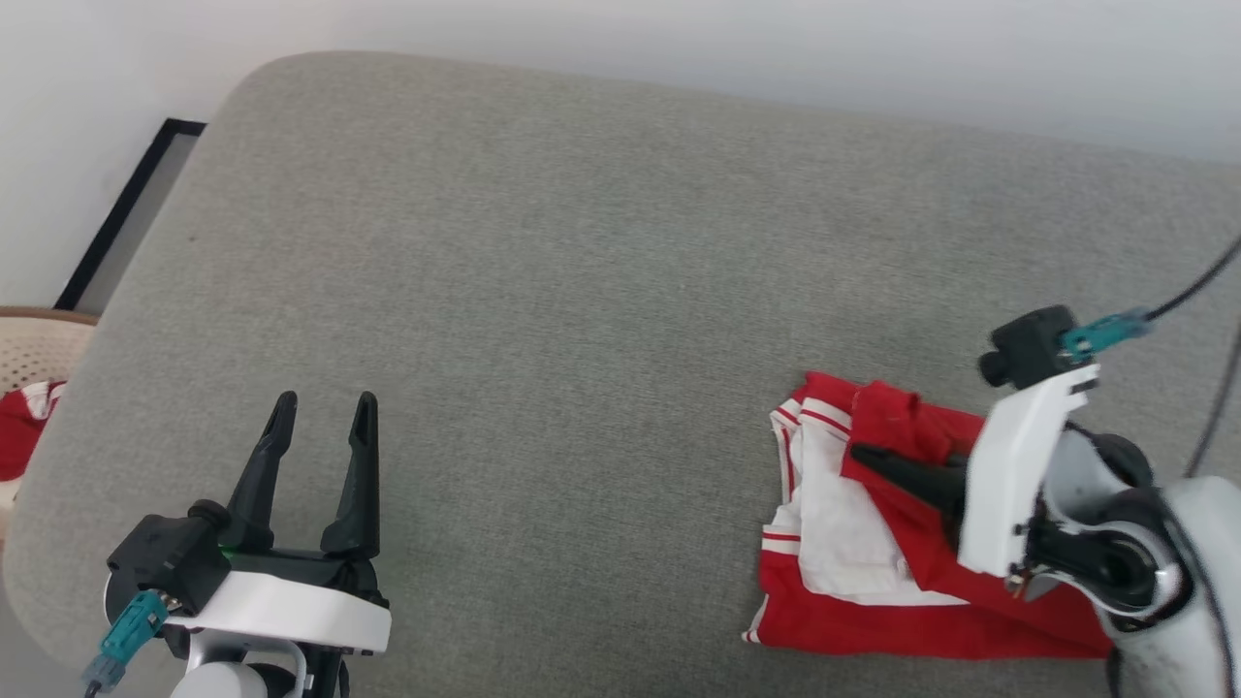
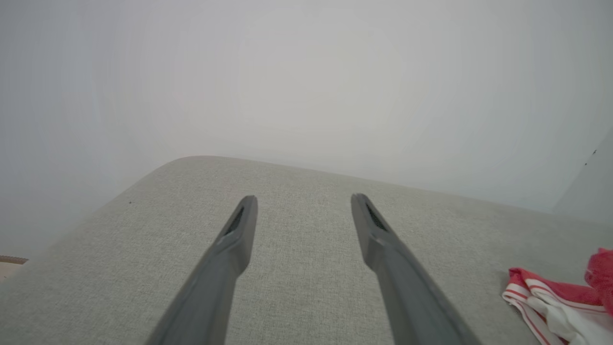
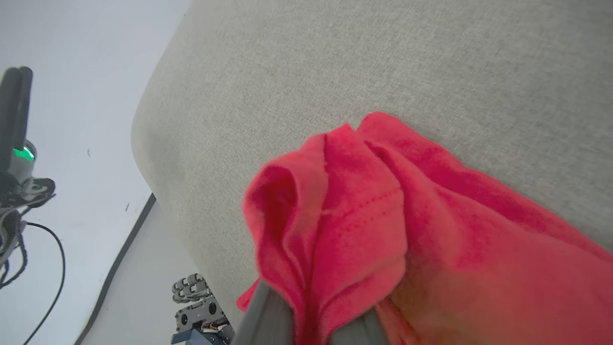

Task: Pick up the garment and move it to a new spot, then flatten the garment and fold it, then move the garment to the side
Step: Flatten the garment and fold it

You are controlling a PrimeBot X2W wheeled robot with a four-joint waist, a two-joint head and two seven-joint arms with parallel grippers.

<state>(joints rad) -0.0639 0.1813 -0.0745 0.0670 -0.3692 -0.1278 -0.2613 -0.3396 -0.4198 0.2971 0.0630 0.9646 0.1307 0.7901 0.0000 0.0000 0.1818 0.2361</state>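
The right gripper [image 1: 859,453] is shown closed, its two dark fingers brought together on a raised red fold of the garment [image 1: 873,582]. In the right wrist view the cloth is seen bunched between and over the fingers, so that their tips are hidden. The rest of the garment is spread directly beneath and just ahead of this gripper as a loosely folded bundle, with a white sleeve and red-and-white striped trim turned up on the side toward which the fingers point. The bundle is borne by the grey upholstered surface [image 1: 582,291]. The left gripper [image 1: 326,399] is held fully spread with nothing between its fingers, and bare grey fabric is seen ahead of and beneath it; that fabric is not touched. From the left gripper the garment lies well apart, off to its right, and a striped corner is caught at the edge of the left wrist view. A pale basket [image 1: 29,349] containing red and white cloth is seen off to the left gripper's left.
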